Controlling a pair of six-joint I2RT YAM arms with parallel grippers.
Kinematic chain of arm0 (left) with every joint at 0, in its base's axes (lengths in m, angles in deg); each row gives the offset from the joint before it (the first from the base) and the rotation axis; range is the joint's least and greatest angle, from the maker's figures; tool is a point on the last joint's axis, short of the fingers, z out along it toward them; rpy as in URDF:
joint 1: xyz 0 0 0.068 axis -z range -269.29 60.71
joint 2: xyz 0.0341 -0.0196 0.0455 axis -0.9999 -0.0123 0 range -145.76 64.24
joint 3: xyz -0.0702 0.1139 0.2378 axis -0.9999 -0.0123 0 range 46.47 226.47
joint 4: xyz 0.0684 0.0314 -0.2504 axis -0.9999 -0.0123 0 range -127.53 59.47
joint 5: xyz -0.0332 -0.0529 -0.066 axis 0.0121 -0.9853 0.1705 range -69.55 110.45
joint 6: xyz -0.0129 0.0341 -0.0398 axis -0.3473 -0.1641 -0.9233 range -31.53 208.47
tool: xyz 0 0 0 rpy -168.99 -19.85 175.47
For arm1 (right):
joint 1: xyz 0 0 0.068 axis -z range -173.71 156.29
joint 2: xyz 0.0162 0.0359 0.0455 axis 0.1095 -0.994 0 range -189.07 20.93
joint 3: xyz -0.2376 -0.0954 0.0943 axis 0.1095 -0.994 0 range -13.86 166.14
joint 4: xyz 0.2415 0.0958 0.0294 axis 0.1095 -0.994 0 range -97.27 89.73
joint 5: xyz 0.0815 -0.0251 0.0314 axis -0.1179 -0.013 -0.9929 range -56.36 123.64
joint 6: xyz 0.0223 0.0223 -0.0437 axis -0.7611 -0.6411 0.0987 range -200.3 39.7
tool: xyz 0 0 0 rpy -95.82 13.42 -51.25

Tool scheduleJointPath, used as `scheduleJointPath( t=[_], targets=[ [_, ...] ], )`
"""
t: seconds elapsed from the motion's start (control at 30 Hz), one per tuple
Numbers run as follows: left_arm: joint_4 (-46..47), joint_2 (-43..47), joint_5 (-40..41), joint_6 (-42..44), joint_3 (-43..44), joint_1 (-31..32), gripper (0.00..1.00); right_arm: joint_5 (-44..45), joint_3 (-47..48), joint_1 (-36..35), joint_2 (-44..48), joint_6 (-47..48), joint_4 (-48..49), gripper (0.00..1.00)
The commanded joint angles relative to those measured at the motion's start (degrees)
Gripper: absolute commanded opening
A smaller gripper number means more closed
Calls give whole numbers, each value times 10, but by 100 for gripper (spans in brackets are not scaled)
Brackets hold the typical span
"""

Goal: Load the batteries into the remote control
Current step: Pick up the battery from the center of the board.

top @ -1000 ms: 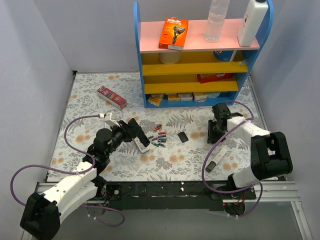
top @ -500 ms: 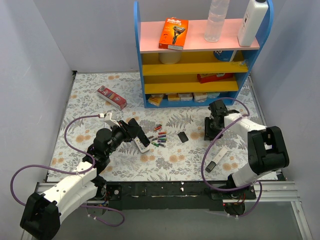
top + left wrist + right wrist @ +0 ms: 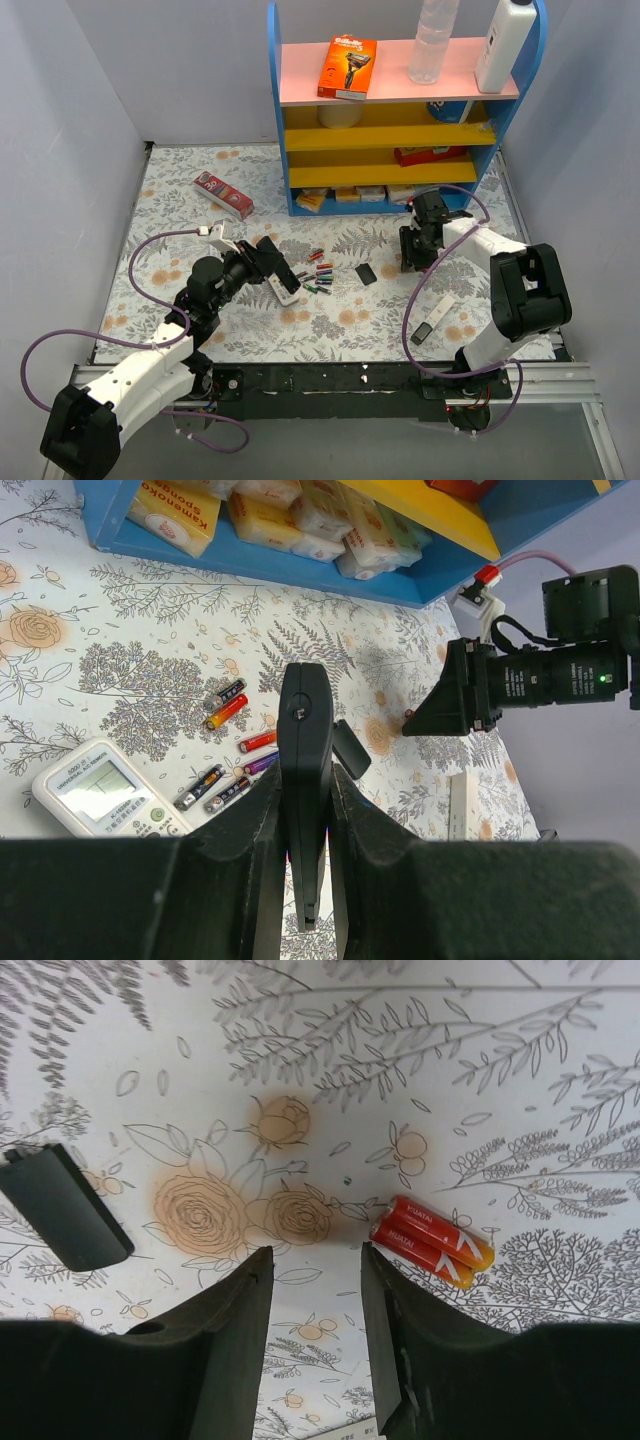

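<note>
Surface: the desk (image 3: 330, 322) is covered by a white floral cloth with grey leaves and orange blooms.
Room: plain pale walls close it in, the left wall (image 3: 60, 150) and the right wall (image 3: 590, 150) slanting down towards the near corners.
Back edge: a blue shelf unit (image 3: 277, 120) stands right of centre. Its pink top bears an orange razor box (image 3: 347, 67), a clear bottle (image 3: 435, 40) and a white bottle (image 3: 505, 45). Small packets fill its lowest tier.
Left part: a red box (image 3: 222, 194) lies aslant, well apart from everything else, with bare cloth all round it.
Batteries: the batteries (image 3: 318, 272) lie loose in a cluster mid-desk, between a white display remote (image 3: 285, 285) and a black battery cover (image 3: 366, 273). Two red cells (image 3: 432, 1240) lie side by side, touching, apart from that cluster.
Left pincer: the left pincer (image 3: 305, 780) is clenched on the black remote (image 3: 305, 730), held edge-on above the cloth near the cluster.
Right pincer: the right pincer (image 3: 315, 1260) is released, its fingers spread with nothing between them. It is low over the cloth, with the cover to one side and the two red cells to the other.
Right front: a slim white remote (image 3: 445, 307) lies near the right arm's base.
Near edge: a dark rail (image 3: 330, 380) carries both bases.
Open cloth: one bare strip runs between the cluster and the rail, another between the cover and the shelf foot.
</note>
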Motion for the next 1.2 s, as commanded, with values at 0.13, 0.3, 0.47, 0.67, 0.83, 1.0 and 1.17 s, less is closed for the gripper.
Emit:
scheduleJointPath(
  t=[0.13,0.3,0.47,0.67,0.83,1.0,1.17],
  targets=[
    [4,5,-1,5,25,3,0,50,82,-11,18,119,-64,48],
    [4,9,-1,6,23,3,0,78,106,-10,0,151,-90,44],
    [-2,16,-1,13,23,3,0,65,101,-10,-18,165,-110,43],
    [0,20,-8,15,20,3,0,59,95,-10,-31,177,-107,43],
    [-2,21,-9,18,22,3,0,45,101,-11,-56,184,-110,43],
    [-9,27,-7,19,24,3,0,47,94,-14,-73,183,-106,43],
    [-11,27,-7,19,24,3,0,54,88,-21,-83,180,-106,41]
  ],
)
